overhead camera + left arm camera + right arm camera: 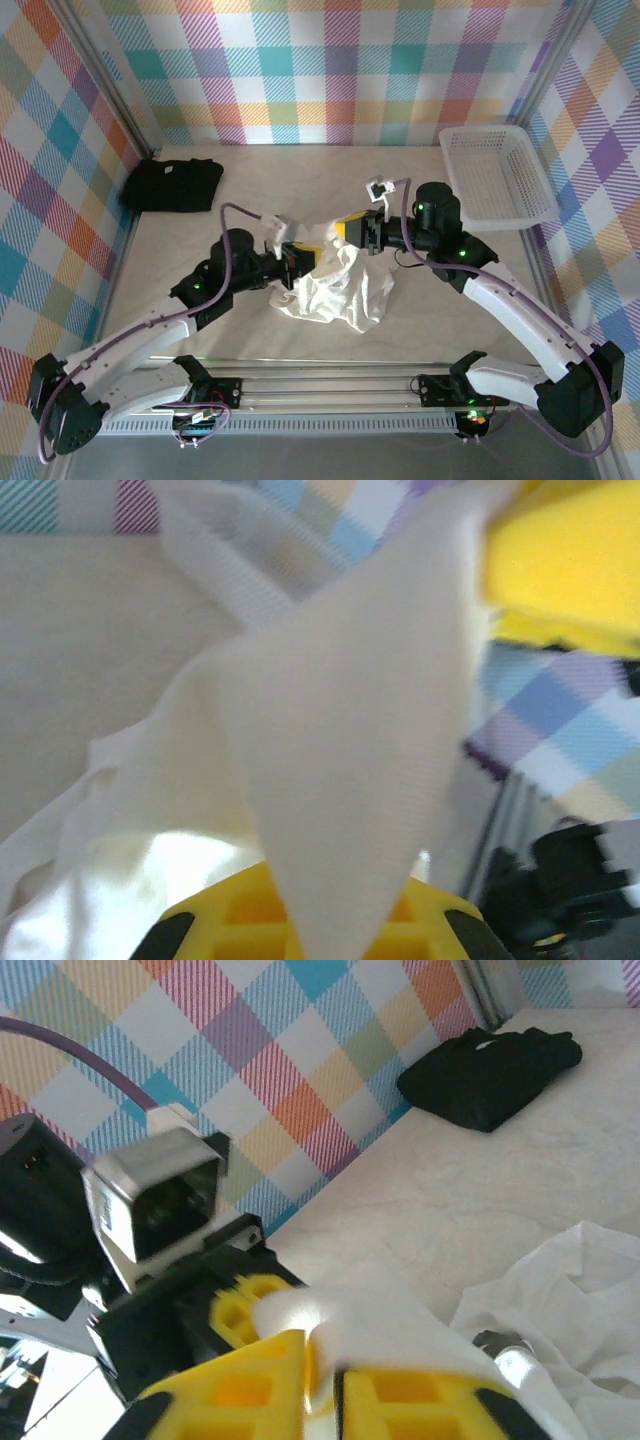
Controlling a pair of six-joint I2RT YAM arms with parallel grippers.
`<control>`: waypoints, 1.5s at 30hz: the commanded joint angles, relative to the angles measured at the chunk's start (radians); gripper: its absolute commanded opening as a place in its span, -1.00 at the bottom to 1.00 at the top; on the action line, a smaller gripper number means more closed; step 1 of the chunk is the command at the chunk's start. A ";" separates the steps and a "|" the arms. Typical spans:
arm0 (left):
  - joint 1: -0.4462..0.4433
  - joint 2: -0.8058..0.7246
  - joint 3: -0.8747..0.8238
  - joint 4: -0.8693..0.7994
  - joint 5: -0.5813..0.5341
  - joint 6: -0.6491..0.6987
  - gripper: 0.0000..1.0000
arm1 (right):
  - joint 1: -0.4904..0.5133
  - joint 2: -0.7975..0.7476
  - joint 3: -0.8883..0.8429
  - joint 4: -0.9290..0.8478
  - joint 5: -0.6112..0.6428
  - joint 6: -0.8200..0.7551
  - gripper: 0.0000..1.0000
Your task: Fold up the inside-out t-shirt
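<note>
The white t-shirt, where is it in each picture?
Top view: the white t-shirt is bunched in the middle of the table, between both arms.
Left wrist view: the t-shirt hangs across the middle.
Right wrist view: the t-shirt is crumpled at the bottom right.
Shared landmark: the checked wall.

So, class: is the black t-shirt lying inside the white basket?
No, the black t-shirt lies at the far left, the basket stands apart at the far right.

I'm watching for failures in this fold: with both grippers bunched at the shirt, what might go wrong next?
The left gripper and right gripper sit almost touching, so they might collide. The inside-out t-shirt lies crumpled below them; lifting may twist it rather than spread it. The right gripper's pinch looks thin and may slip.
</note>
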 commanded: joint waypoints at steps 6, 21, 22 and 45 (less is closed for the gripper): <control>0.104 -0.036 -0.061 0.359 0.286 -0.219 -1.00 | 0.004 -0.029 0.009 -0.158 -0.134 -0.273 -0.27; 0.108 -0.037 -0.025 0.260 0.267 -0.225 -1.00 | 0.082 -0.028 -0.110 -0.140 0.002 -0.469 -0.09; 0.108 -0.038 -0.025 0.253 0.263 -0.225 -1.00 | 0.085 -0.021 -0.123 -0.127 0.003 -0.469 -0.07; 0.108 -0.090 -0.032 0.178 0.228 -0.188 -1.00 | 0.011 0.020 -0.230 0.038 -0.102 -0.394 -0.24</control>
